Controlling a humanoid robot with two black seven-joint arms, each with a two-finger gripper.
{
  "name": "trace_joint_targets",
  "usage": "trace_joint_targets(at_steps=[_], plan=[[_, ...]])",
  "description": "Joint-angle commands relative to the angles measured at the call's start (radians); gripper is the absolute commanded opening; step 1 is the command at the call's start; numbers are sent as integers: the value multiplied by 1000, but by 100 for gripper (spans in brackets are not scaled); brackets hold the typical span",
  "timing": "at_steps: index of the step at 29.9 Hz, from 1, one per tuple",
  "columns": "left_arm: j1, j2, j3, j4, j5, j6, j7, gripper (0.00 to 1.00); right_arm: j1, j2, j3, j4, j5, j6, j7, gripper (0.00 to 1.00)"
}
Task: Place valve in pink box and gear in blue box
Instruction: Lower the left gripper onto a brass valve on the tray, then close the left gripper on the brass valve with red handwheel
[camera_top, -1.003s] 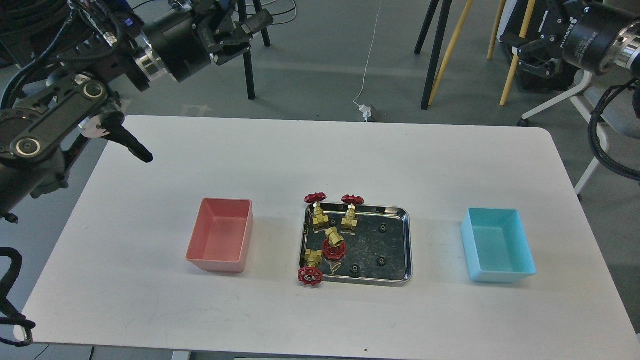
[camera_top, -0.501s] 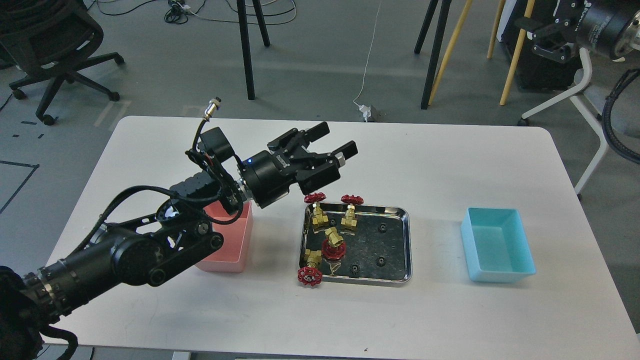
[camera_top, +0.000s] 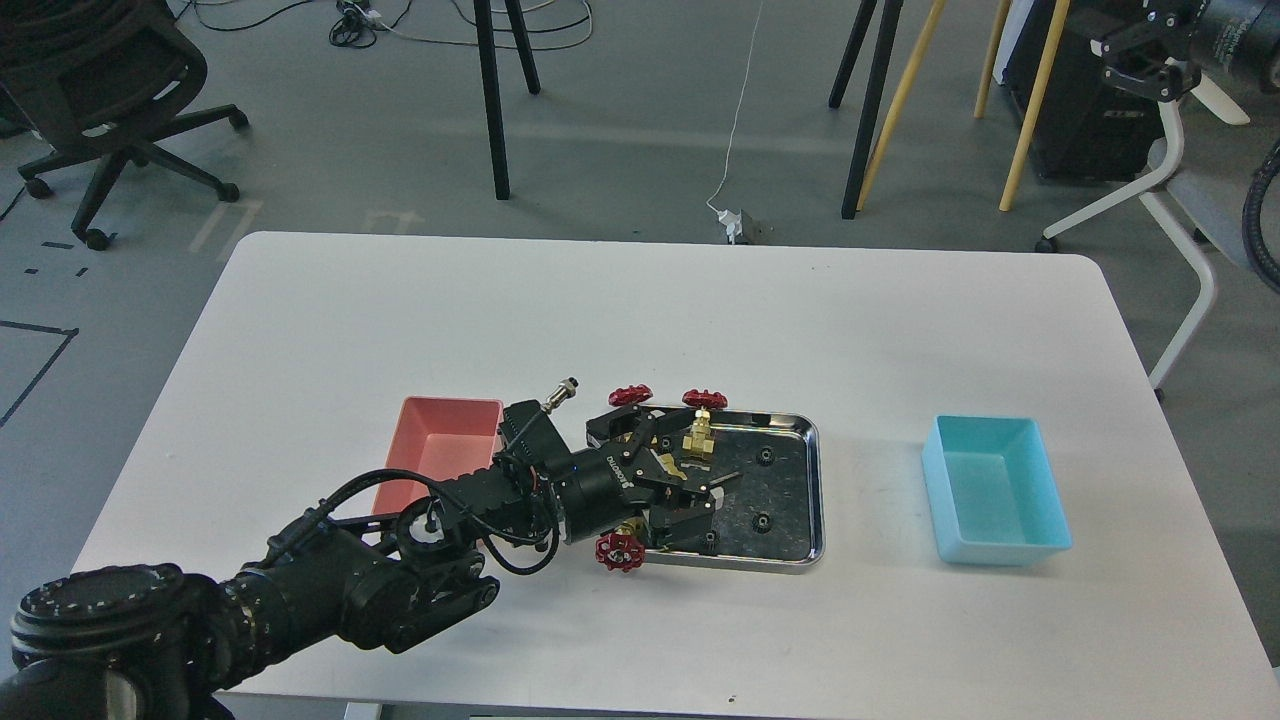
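Note:
My left gripper (camera_top: 697, 487) is low over the left half of the steel tray (camera_top: 800, 556), its jaws spread apart. It covers the middle valve, which is hidden. Three other valves show: one at the tray's back left (camera_top: 630, 396), one beside it (camera_top: 703, 420), one at the front left corner (camera_top: 617, 552). Small black gears (camera_top: 765, 457) lie in the tray's right half. The pink box (camera_top: 440, 450) is left of the tray, partly behind my arm. The blue box (camera_top: 995, 490) is at the right. My right gripper (camera_top: 1140, 55) is high at the top right, off the table, dark and small.
The white table (camera_top: 640, 310) carries only the two boxes and the tray. Behind it on the floor are tripod legs, wooden poles, an office chair at the top left and a chair frame at the right.
My left arm swung down from high at the left, over the pink box, and the gripper came down above the tray, over the middle valve. The right arm drew back toward the top right.

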Motion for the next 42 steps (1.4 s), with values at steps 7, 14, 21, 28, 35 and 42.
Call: trace_joint_targets(at_steps=[7,14,21,28,35,42], plan=[[0,-12,66,115,-8,0,0,98,-3,0,-3,0,-1,0,0,99],[0,-12,81,144,-10,0,0,92,-3,6,-3,-1,-18,0,0,99],[-1,-12,107,144,-2,0,0,72,-6,9,-5,-3,-28,0,0,99],[0,-12,132,146,-1,0,0,52,-10,12,-5,-15,-51,0,2,99],[0,-12,130,146,-2,0,0,29,-13,14,-9,-18,-53,0,2,99],[2,-12,130,144,-5,0,0,6,-13,14,-31,-24,-53,0,5,99]])
